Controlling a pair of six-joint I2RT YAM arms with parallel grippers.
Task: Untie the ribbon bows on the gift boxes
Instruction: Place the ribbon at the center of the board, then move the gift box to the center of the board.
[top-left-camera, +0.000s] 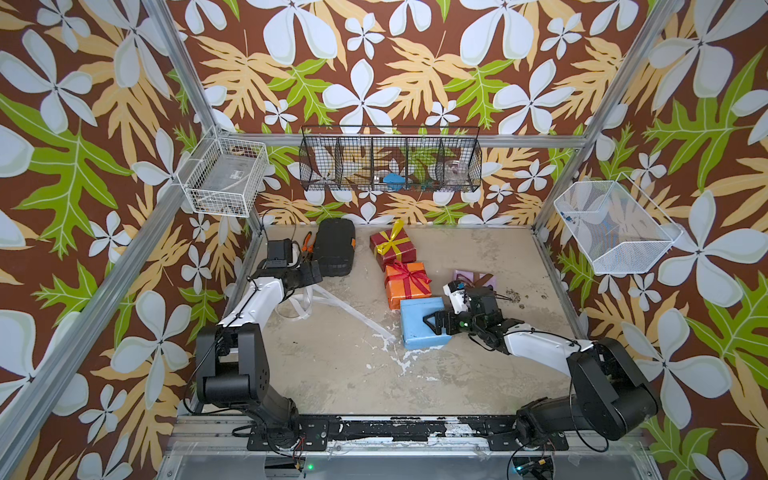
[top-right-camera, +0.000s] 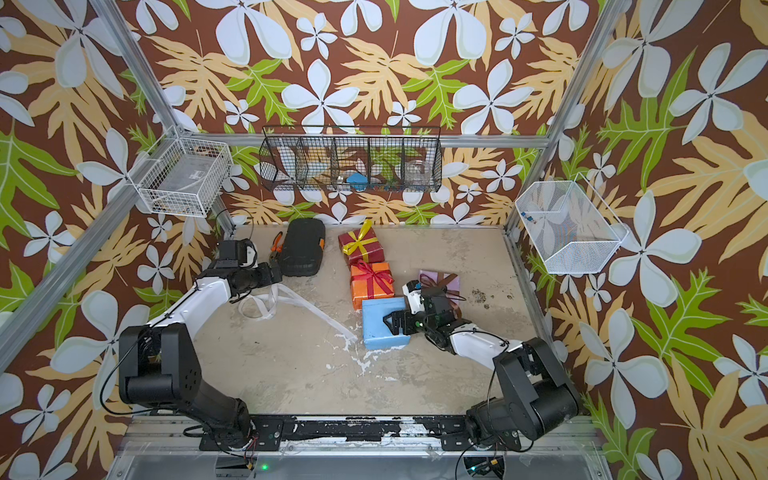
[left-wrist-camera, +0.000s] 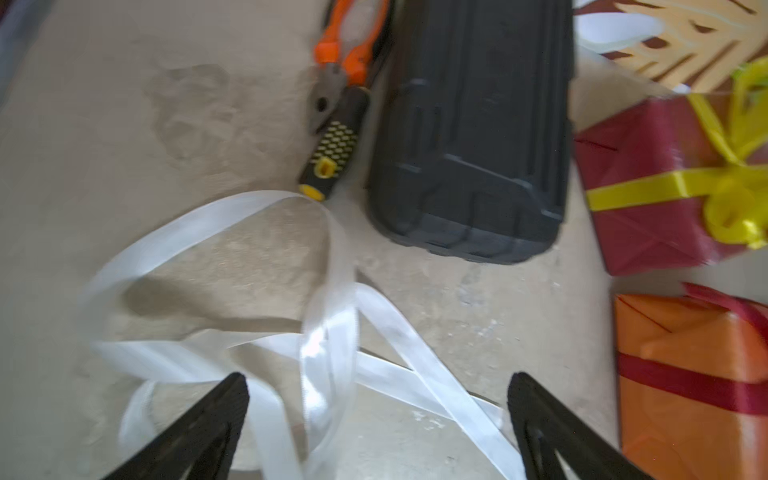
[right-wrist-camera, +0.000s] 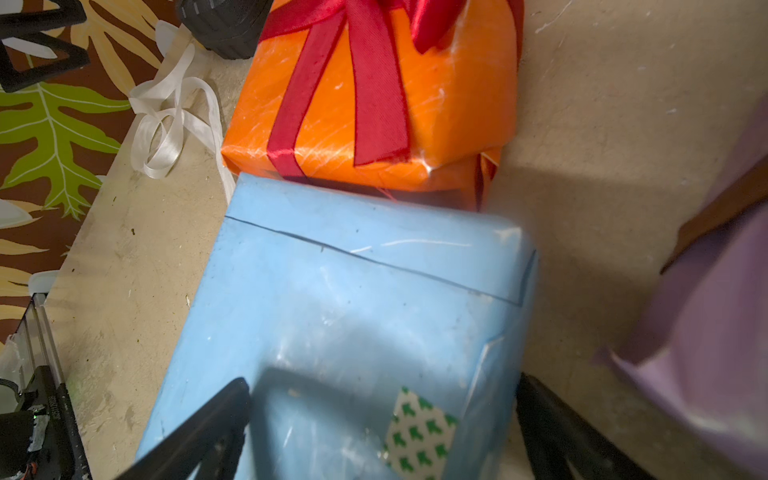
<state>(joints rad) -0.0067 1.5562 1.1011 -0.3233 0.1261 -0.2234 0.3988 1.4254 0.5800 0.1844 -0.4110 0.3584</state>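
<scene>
Ribbons: four counted, one per box. White ribbon (top-left-camera: 328, 301) was off its box and lay as a loose tangle on the table (top-left-camera: 332, 374), left of centre in both top views, trailing toward the blue box (top-left-camera: 419, 322). Blue box top was bare in the right wrist view, so I judged that one done.

Yellow bow (top-left-camera: 392, 239) was tied on the dark red box (top-left-camera: 392, 247), upper centre of the frame. Red bow (top-left-camera: 409, 276) was tied on the orange box (top-left-camera: 407, 284), just below it. Lilac box (top-left-camera: 473, 278) sat right of centre, mostly hidden by the right arm; a brown ribbon (right-wrist-camera: 723, 216) crossed it, but I could not tell whether it was tied. So roughly one of four was finished, at least two left.

Boxes: four. Also one black case (top-left-camera: 334, 247), pliers (left-wrist-camera: 345, 62) and one screwdriver (left-wrist-camera: 332, 153) at upper left of the table.

Left gripper (left-wrist-camera: 378, 399) was wide open over the white tangle, holding nothing. Right gripper (right-wrist-camera: 382, 399) was wide open over the blue box, not clamped.
</scene>
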